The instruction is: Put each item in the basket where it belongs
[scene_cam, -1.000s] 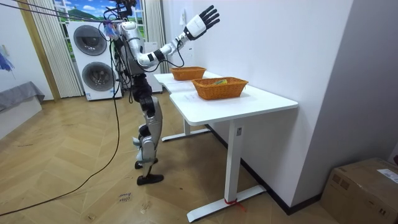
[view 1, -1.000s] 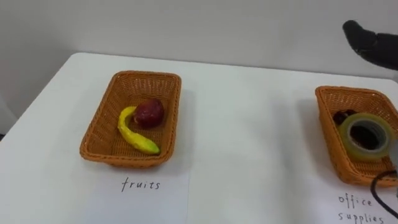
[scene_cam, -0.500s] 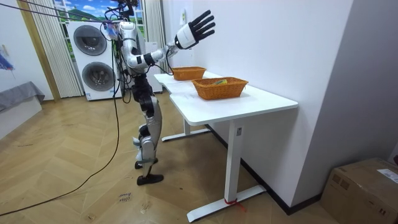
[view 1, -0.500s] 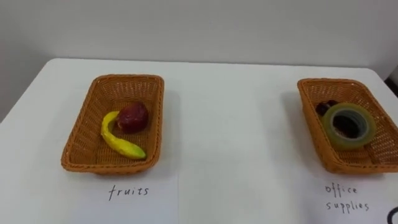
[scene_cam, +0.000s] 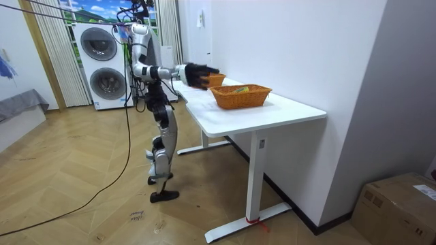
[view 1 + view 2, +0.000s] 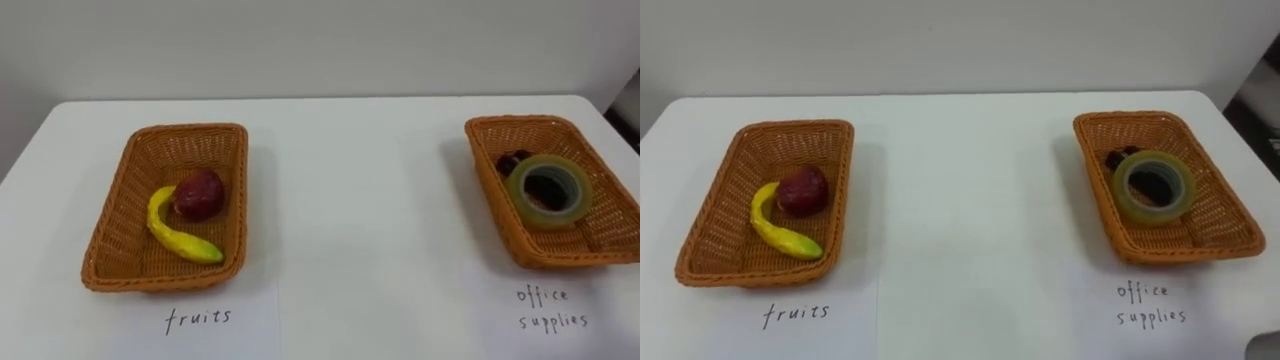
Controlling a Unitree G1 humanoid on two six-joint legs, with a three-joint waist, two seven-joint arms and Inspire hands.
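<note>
A wicker fruit basket stands at the table's left and holds a yellow banana and a dark red apple. On the right, the wicker office basket holds a roll of clear tape, which leans over a small dark object. In the room view I stand at the table's end on the room view's left. My right hand is open and stretched out well above the table, beside the baskets, holding nothing.
The white table stands against a white wall. A handwritten paper label lies in front of each basket: one sheet by the fruit, another label by the supplies. Washing machines stand behind me.
My right hand has dropped from high above the table to a lower height above it, fingers still spread. The eye views have shifted, so both baskets sit further left in the picture.
</note>
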